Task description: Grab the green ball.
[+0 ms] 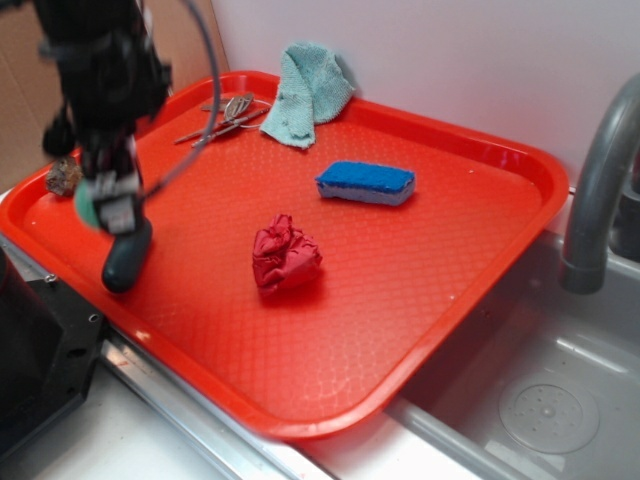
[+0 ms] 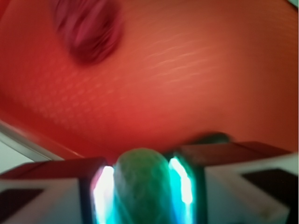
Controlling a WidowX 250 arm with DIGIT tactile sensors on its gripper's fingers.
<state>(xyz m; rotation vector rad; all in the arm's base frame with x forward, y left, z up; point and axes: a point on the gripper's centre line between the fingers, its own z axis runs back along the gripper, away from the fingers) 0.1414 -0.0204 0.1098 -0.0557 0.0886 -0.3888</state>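
Gripper, wrist view: both pads press the flanks of the ball, which fills the gap between them; the jaws are closed to the ball's width and no further. The ball therefore lies dead centre in the tool, not off to either side (the view is blurred, so its dimpling is barely legible).

Exterior view: the gripper stands at the 9 o'clock edge of the tray, a sliver of pale green showing at its left side. A dark pebble sits just left of the fingers, at their 9 o'clock; whether it touches them cannot be told. The red wad lies well apart toward 3 o'clock.

Judgement: with the ball centred, the coming move turns on a straight vertical lift, clear of the pebble.
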